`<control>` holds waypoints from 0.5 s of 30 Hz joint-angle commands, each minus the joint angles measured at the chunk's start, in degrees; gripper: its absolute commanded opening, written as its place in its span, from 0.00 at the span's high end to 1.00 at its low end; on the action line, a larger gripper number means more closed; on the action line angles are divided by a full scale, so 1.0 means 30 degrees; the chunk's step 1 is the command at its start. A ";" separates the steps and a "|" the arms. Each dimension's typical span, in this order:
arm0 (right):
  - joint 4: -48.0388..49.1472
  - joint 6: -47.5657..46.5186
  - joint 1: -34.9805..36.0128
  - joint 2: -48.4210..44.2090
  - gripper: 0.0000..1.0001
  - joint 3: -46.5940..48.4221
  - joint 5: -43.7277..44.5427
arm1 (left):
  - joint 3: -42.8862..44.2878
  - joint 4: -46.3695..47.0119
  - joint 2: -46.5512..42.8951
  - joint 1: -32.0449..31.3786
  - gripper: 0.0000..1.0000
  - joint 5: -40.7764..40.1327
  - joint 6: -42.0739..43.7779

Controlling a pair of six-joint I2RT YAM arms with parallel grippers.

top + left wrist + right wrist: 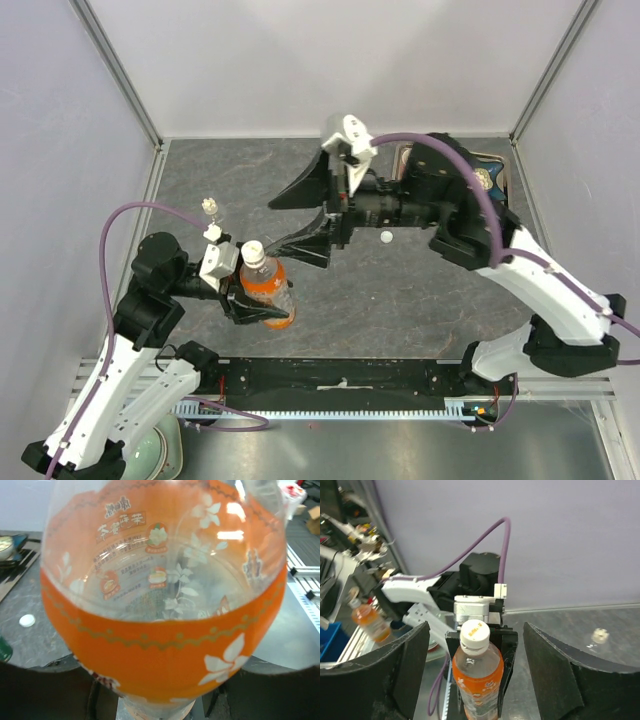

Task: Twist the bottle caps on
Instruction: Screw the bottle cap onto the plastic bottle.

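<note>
An orange-label bottle (268,292) stands upright at the left, with an orange band below its clear shoulder, mostly clear sides beneath and orange again at the base. My left gripper (262,305) is shut on its body. A white bottle cap (474,634) sits on its neck (254,250). My right gripper (475,630) is open, with one finger on each side of the capped top and neither touching it (272,225). A loose white cap (386,237) (598,636) lies on the grey table behind the right gripper (27,620). A tiny clear bottle (210,207) stands beyond the left gripper.
A dark tray (500,170) lies at the back right, mostly covered by the right arm. White walls with metal posts enclose the table. A slotted rail (330,408) runs along the near edge. A dark green object (4,650) shows at the left wrist view's edge.
</note>
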 commanded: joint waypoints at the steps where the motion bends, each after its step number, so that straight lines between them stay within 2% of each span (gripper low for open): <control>1: 0.1136 0.0837 -0.0587 0.1630 0.21 0.0304 -0.4849 | 0.0111 -0.0097 0.0022 0.0119 0.98 0.3677 0.1486; 6: 0.3361 0.2946 -0.1145 0.2569 0.25 0.0072 -0.6932 | 0.0376 -0.1445 -0.0066 0.0119 0.98 0.3562 0.2922; 10: 0.6315 0.4994 -0.1380 0.2570 0.30 -0.1041 -0.8424 | 0.0317 -0.1710 -0.0125 0.0119 0.98 0.3211 0.3216; 15: 0.7962 0.6346 -0.1351 0.2540 0.35 -0.2214 -0.9510 | 0.0317 -0.1740 -0.0242 0.0119 0.98 0.2917 0.3276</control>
